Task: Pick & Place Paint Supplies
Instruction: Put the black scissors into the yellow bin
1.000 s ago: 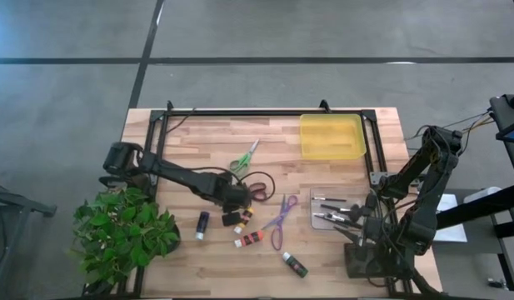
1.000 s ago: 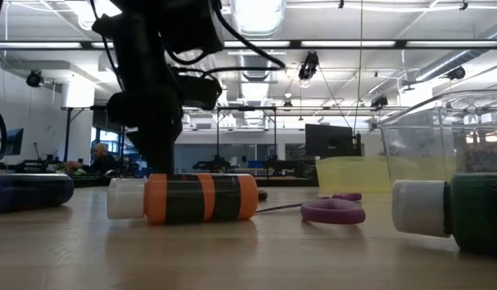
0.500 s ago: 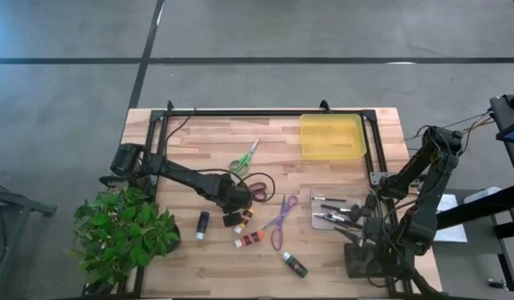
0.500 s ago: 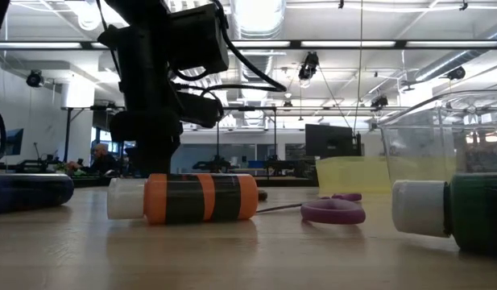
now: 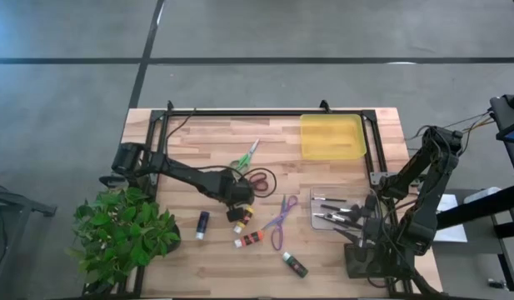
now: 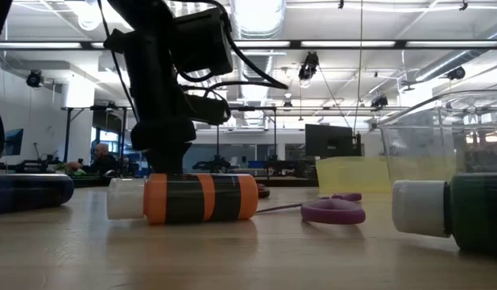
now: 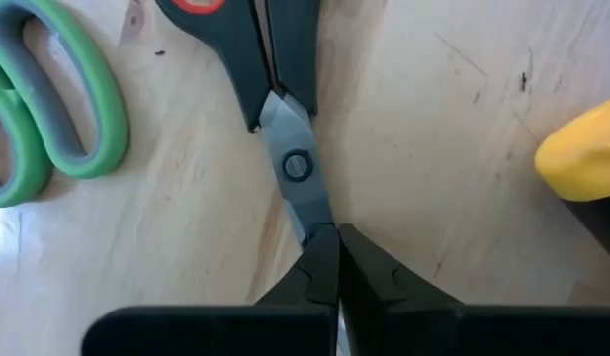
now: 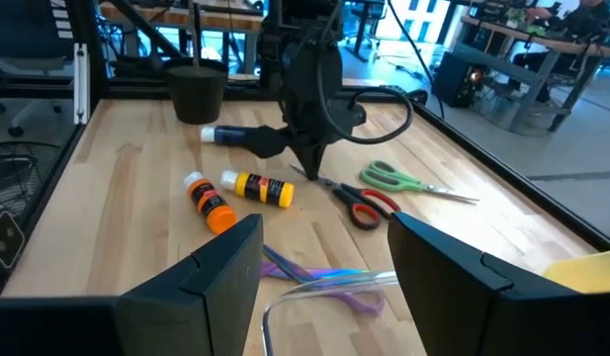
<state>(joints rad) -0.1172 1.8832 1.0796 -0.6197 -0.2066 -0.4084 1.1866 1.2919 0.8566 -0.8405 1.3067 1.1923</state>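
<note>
Left end effector [image 7: 327, 259] pinching red scissors' [image 7: 285, 119] blades

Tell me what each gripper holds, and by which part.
The left gripper is shut on the blades of the red scissors, just past the pivot. The right gripper is open and holds nothing.

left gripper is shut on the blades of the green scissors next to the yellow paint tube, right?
Not the green ones. The left wrist view shows the left gripper shut on the blades of the red-handled scissors; the green scissors lie untouched beside them. The yellow paint tube is indeed close by.
</note>
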